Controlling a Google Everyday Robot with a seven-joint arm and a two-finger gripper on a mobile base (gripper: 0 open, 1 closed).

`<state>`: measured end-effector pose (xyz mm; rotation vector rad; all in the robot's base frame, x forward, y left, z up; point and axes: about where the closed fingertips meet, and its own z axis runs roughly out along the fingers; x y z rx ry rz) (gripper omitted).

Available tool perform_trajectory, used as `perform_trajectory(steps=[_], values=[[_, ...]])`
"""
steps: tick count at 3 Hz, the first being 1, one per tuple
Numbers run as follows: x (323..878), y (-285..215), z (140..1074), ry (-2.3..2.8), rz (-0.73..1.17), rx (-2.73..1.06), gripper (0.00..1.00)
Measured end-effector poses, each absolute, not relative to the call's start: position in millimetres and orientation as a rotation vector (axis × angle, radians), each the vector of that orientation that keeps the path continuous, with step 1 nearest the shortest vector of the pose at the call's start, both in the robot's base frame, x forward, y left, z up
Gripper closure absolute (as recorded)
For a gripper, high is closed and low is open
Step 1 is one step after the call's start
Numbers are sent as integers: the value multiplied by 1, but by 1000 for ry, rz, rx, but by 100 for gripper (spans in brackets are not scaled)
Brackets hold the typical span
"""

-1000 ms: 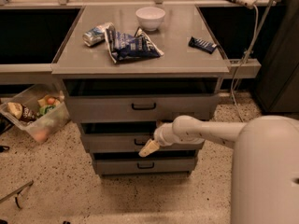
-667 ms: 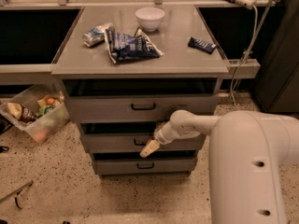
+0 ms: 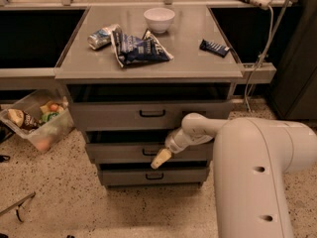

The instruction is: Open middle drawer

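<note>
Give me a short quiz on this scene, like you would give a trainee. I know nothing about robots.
1. Multiple choice: the gripper is in front of which drawer? A) the top one; B) the middle drawer; C) the bottom one.
2. True or false: the white bowl sits on the floor.
3. Fill in the blank: at the left of the picture, on the floor, stands a clear plastic ___ holding food.

Key
1. B, close to its small black handle.
2. False: it stands on the cabinet top.
3. bin
</note>
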<state>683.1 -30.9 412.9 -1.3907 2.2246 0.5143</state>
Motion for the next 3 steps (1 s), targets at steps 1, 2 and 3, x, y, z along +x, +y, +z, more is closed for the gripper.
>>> perform_trajectory(steps=[1, 2, 3], values=[[683, -31, 418, 2225, 514, -1390, 0], [652, -38, 460, 2232, 580, -1299, 0], [580, -50, 478, 2235, 663, -1232, 0]])
